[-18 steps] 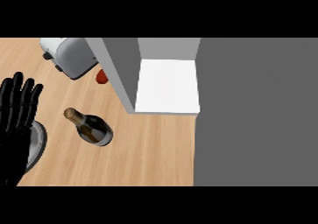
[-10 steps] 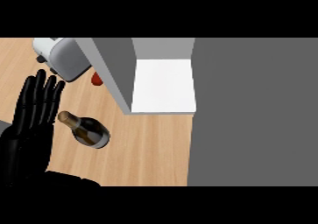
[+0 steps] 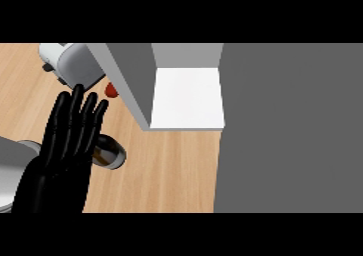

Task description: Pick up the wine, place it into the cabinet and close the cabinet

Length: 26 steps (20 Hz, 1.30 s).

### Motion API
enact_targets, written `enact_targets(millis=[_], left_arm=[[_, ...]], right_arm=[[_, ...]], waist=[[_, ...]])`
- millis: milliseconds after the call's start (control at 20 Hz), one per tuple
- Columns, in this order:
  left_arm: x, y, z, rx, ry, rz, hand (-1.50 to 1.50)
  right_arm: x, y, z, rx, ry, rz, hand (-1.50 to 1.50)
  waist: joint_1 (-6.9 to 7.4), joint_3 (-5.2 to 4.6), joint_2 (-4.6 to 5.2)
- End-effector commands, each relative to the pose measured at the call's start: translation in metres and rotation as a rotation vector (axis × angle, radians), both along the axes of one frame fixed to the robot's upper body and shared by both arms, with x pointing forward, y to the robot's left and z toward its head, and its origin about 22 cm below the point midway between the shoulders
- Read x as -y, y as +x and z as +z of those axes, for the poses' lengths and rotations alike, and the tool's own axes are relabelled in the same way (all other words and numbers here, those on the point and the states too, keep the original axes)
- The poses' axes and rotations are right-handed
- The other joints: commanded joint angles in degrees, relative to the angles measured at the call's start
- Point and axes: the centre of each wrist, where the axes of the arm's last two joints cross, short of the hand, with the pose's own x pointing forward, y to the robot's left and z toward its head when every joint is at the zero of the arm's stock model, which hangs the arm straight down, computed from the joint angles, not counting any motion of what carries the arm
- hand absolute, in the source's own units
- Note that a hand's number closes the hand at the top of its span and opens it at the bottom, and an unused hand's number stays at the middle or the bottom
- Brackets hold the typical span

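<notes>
The black robot hand (image 3: 66, 145), fingers straight and open, has slid across over the dark glass wine bottle (image 3: 110, 152), so grasping seems next.

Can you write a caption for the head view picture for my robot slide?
Open left robot hand over the wine bottle on the wooden counter, beside the open cabinet.

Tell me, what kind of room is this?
Probably a kitchen. There is a wooden counter, a toaster standing on it, a wine bottle standing on it, and an open cabinet with a white shelf inside. A black hand is over the bottle.
</notes>
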Motion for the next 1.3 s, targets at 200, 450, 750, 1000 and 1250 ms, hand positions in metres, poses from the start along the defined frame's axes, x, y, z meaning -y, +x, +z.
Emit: enact_targets(millis=[200,450,750,1000,1250], left_arm=[[0.032,-0.007,0.022,-0.007,-0.005,0.001,-1.50],[0.051,-0.018,0.023,-0.006,-0.012,-0.009,-1.50],[0.064,-0.026,0.040,-0.008,-0.030,0.021,-1.50],[0.054,-0.022,0.034,-0.015,-0.047,0.076,-1.50],[0.024,-0.020,0.025,-0.088,-0.077,0.133,-1.50]], right_arm=[[-0.007,-0.014,0.026,-0.013,0.007,0.020,-1.50],[-0.011,-0.018,0.030,0.001,0.028,0.007,-1.50],[-0.027,-0.015,0.031,-0.007,0.022,0.023,-1.50],[-0.004,-0.004,0.035,-0.008,0.012,0.013,-1.50],[-0.017,-0.023,0.039,-0.003,0.018,-0.003,-1.50]], waist=[[0.11,0.00,0.08],[0.01,0.01,0.05],[0.06,0.01,0.01],[0.13,0.02,0.08],[-0.05,-0.05,0.11]])
